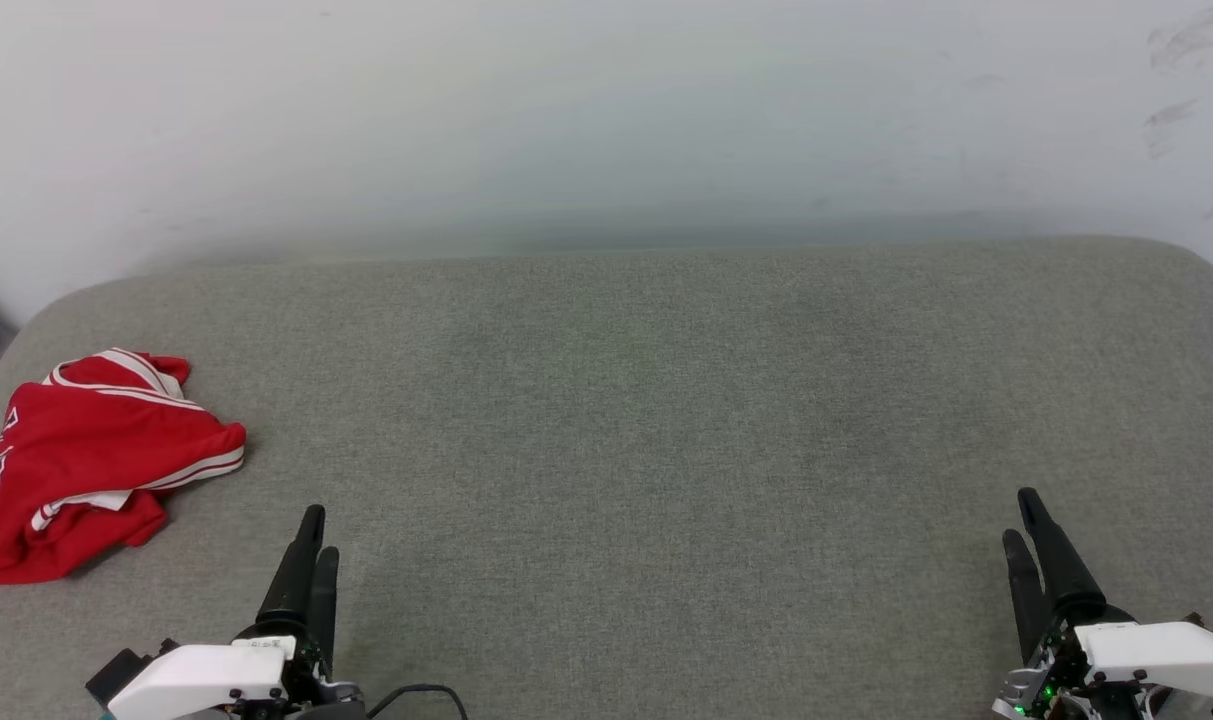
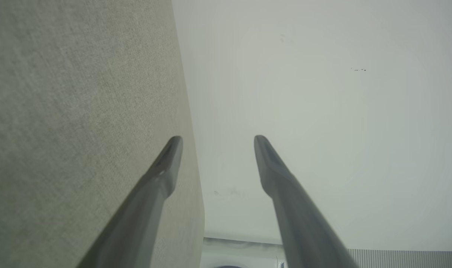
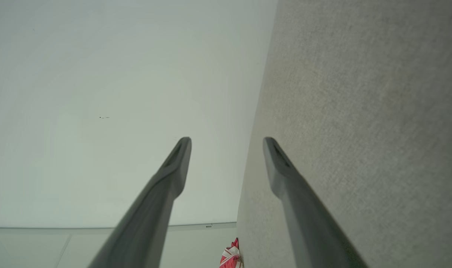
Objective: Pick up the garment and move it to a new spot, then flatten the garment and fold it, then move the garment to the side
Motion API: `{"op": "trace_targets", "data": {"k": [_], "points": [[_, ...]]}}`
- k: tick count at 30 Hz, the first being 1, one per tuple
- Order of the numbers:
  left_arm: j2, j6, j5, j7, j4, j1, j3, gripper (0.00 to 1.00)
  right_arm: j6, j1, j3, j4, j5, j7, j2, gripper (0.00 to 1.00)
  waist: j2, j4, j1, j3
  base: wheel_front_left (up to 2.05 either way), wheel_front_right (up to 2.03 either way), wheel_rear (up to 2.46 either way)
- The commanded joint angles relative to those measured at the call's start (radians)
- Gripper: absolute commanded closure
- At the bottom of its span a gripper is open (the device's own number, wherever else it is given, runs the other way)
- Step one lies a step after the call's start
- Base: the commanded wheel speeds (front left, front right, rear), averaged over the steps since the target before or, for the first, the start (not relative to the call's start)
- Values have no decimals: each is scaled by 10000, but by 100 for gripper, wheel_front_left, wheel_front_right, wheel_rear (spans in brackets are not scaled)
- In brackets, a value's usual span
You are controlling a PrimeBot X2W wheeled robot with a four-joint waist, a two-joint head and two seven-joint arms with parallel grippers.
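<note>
Nearest, at seven o'clock in the head view, the left hand (image 1: 320, 530) is seen low over the grey tabletop (image 1: 666, 420), and at five o'clock the right hand (image 1: 1020, 514). In each wrist view the two dark fingers are shown spread wide with nothing between them. Farther out, toward ten o'clock from the left hand and well apart from the right, the garment (image 1: 96, 460) is found crumpled in a heap near the tabletop's left edge — red cloth with white striped trim, folded over itself. It is judged to be light, limp and not fragile; sagging and trailing are to be expected when it is lifted, and some drag from the cloth-covered top. A raised fold by the trim on the heap's right side is best pinched — several layers gathered, not one thin edge. Beyond, a pale wall (image 1: 606, 120) is seen.
</note>
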Motion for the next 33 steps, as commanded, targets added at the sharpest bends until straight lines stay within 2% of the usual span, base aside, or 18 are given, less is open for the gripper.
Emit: {"op": "trace_targets", "data": {"k": [1, 12, 13, 14, 23, 26, 33], "points": [[23, -2, 255, -146, -165, -65, 157, 0, 0, -80, 8, -121, -342, -127, -18, 0, -1, 1, 1, -8, 0, 0, 0], [25, 63, 1314, -577, -183, 26, 646, 0, 0, -45, -189, -506, -2509, -559, -17, 0, -1, 16, 1, -48, 0, 0, 0], [26, 101, 1464, -619, -226, 24, 737, 0, 0, -30, -178, -587, -2767, -599, -16, 0, -1, 18, 1, -49, 0, 0, 0], [26, 224, 1866, -737, -366, 34, 920, 0, 0, 13, -171, -820, -3555, -720, -17, 0, -1, 20, 1, -52, 0, 0, 0], [29, 558, 3519, -1076, -1343, 134, 1257, 0, 0, 40, -197, -1713, -5848, -1056, -16, 0, -1, 31, 1, -33, 0, 0, 0], [30, 800, 4068, -1184, -1796, 166, 1329, 0, 0, 74, -49, -2031, -6765, -1164, -15, 0, -1, 32, 1, -22, 0, 0, 0], [30, 1175, 5718, -1420, -2563, 416, 919, 0, 0, 146, 216, -2530, -8517, -1399, -15, 0, -1, 29, 1, -11, 0, 0, 0]]}}
